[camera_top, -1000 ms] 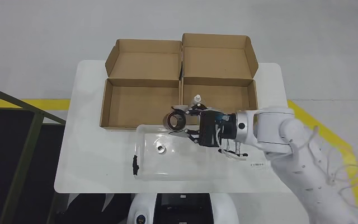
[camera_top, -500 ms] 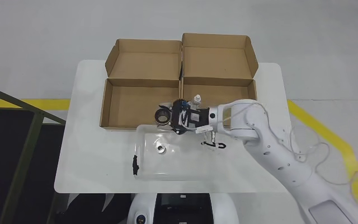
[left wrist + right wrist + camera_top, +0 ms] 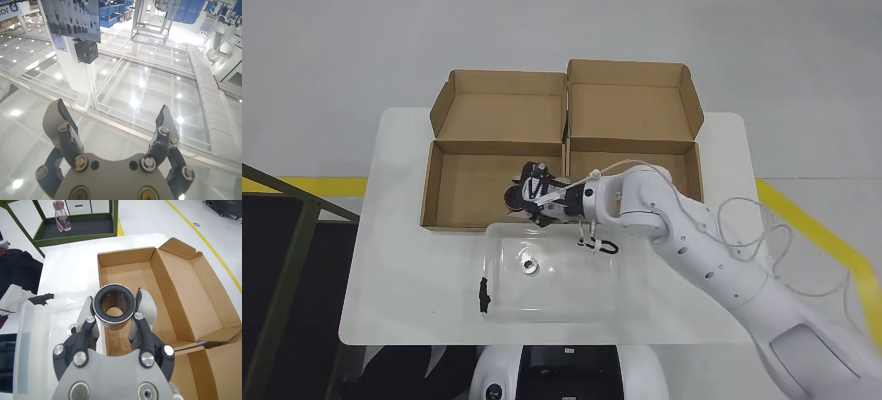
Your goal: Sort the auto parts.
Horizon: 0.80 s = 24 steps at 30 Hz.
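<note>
My right gripper (image 3: 114,303) is shut on a steel linear bearing (image 3: 114,306), a short cylinder with black end rings and ball rows inside. It hangs over the near edge of the left cardboard box (image 3: 132,279). From above, the right gripper (image 3: 532,195) and the bearing (image 3: 519,197) sit over the left box (image 3: 457,190), near its front right corner. A small round metal part (image 3: 529,264) lies in the clear plastic tray (image 3: 542,300). My left gripper (image 3: 113,118) is open, pointing up at a ceiling, with nothing between its fingers.
A second open cardboard box (image 3: 682,170) stands to the right of the first. A black piece (image 3: 483,295) sits at the tray's left edge. Beyond the table, a green cart (image 3: 75,228) holds a pink bottle (image 3: 63,216).
The right arm has swung left and away from the tray, carrying the bearing from the tray's back edge to over the left box.
</note>
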{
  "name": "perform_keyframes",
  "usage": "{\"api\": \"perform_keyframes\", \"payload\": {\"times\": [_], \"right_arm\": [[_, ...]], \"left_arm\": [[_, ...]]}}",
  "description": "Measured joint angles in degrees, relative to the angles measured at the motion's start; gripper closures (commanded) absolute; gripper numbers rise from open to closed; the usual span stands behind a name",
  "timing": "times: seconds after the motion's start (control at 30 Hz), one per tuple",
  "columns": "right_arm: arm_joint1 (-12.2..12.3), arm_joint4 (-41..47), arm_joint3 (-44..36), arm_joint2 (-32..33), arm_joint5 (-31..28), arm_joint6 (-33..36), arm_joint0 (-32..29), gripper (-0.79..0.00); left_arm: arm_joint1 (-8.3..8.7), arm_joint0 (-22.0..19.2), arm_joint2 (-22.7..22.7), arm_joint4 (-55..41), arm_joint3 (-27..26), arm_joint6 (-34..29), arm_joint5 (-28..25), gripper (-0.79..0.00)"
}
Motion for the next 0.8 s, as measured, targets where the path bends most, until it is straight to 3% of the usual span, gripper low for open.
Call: {"api": "perform_keyframes", "payload": {"times": [0.37,0.8], "right_arm": [[-6.0,-0.1,9.1,-6.9,4.0,-0.1,6.4,0.0],[-12.3,-0.3,20.2,-11.0,6.8,-4.7,9.5,0.0]], "left_arm": [[0.0,0.0,0.0,0.0,0.0,0.0,0.0,-0.785],[0.0,0.0,0.0,0.0,0.0,0.0,0.0,-0.785]]}}
